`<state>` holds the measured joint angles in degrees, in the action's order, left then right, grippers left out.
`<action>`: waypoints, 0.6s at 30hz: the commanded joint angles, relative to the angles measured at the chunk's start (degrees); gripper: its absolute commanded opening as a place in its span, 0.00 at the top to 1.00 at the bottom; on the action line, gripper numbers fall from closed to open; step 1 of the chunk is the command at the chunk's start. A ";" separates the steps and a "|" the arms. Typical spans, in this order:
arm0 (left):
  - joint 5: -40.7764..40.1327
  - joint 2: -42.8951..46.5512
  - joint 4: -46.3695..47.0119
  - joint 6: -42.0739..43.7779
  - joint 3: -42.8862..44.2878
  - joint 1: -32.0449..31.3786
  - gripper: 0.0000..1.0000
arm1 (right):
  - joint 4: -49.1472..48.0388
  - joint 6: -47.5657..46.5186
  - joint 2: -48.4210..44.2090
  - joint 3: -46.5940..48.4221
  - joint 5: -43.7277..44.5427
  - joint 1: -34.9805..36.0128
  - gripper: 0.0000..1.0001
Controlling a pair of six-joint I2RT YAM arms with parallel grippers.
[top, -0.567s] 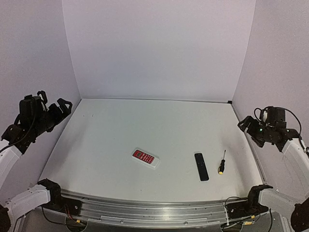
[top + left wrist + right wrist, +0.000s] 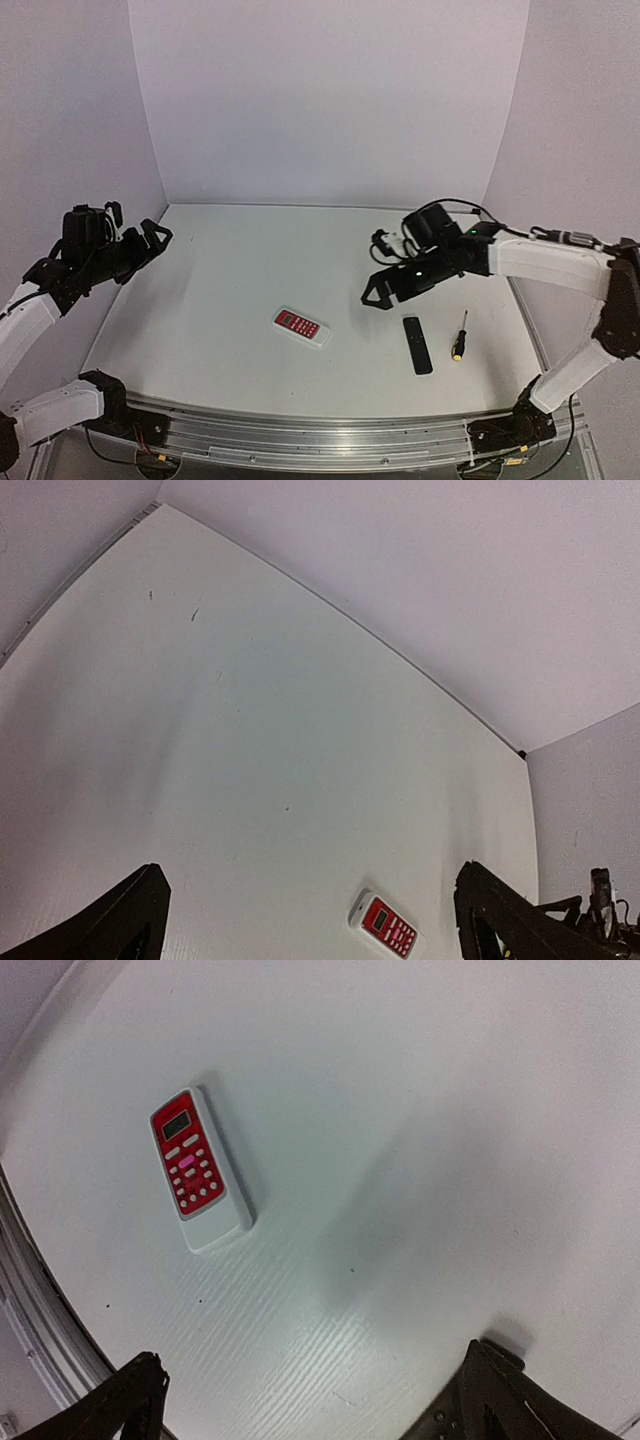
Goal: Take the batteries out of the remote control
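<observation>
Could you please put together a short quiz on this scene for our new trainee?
1. True or false: the left gripper and the right gripper both stand open.
2. Which lies between the red-and-white remote and the screwdriver? A: a battery. B: the black remote. C: a cover.
3. How many loose batteries show on the table?
Key: 1 true; 2 B; 3 none.

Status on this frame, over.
Left gripper open, empty. Right gripper open, empty. Batteries not visible; red remote face up, black remote beside screwdriver. Nothing blocking.
</observation>
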<state>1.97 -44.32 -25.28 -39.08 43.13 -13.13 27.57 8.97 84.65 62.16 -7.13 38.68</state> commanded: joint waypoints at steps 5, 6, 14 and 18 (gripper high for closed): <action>6.52 -0.30 6.37 -0.72 -4.51 0.03 0.00 | -0.28 -16.43 24.77 16.55 0.36 8.63 0.02; 6.93 -0.12 6.58 -0.75 -5.00 0.03 0.00 | -0.33 -17.02 26.86 18.24 -0.17 9.00 0.02; 7.68 1.76 6.42 -1.64 -8.33 0.07 0.00 | -1.13 -21.81 35.37 23.13 1.36 14.38 0.02; 7.62 2.33 5.97 -1.99 -9.21 0.03 0.00 | -1.61 -22.52 38.12 24.14 3.89 16.03 0.02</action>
<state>8.95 -43.15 -20.91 -40.43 34.65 -13.13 26.61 -11.05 119.90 83.38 -5.54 52.91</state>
